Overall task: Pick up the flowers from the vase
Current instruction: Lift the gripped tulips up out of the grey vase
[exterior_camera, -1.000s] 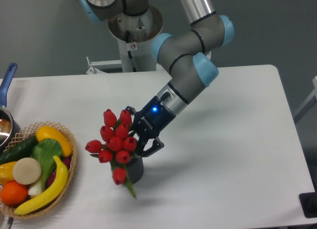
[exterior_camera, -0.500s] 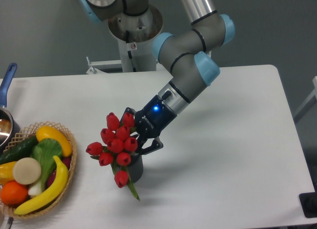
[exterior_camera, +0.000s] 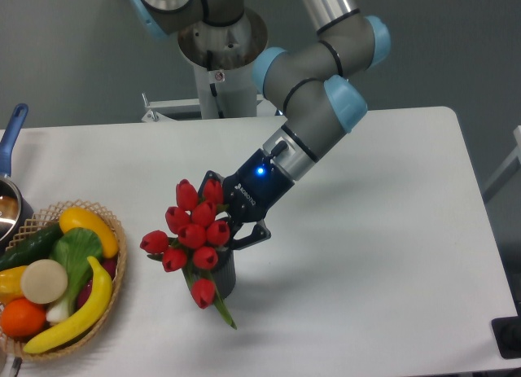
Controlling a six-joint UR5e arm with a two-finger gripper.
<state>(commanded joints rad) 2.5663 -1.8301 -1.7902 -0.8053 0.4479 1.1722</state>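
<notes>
The flowers (exterior_camera: 193, 234), a bunch of red tulip buds with green leaves, lean to the left over the vase (exterior_camera: 225, 277), a small dark grey cylinder mostly hidden behind the buds. My gripper (exterior_camera: 229, 228) comes in from the upper right and is shut on the flowers' stems just above the vase mouth. One bud and a green leaf hang down in front of the vase. The stems' lower ends are hidden, so I cannot tell how deep they sit in the vase.
A wicker basket (exterior_camera: 111, 300) with banana, orange and other fruit and vegetables stands at the left front. A metal pot with a blue handle (exterior_camera: 13, 127) is at the left edge. The robot's base (exterior_camera: 220, 59) is behind the table.
The gripper and the flowers have risen slightly and shifted a little right. The hanging leaf has swung further right. The vase has stayed in place.
</notes>
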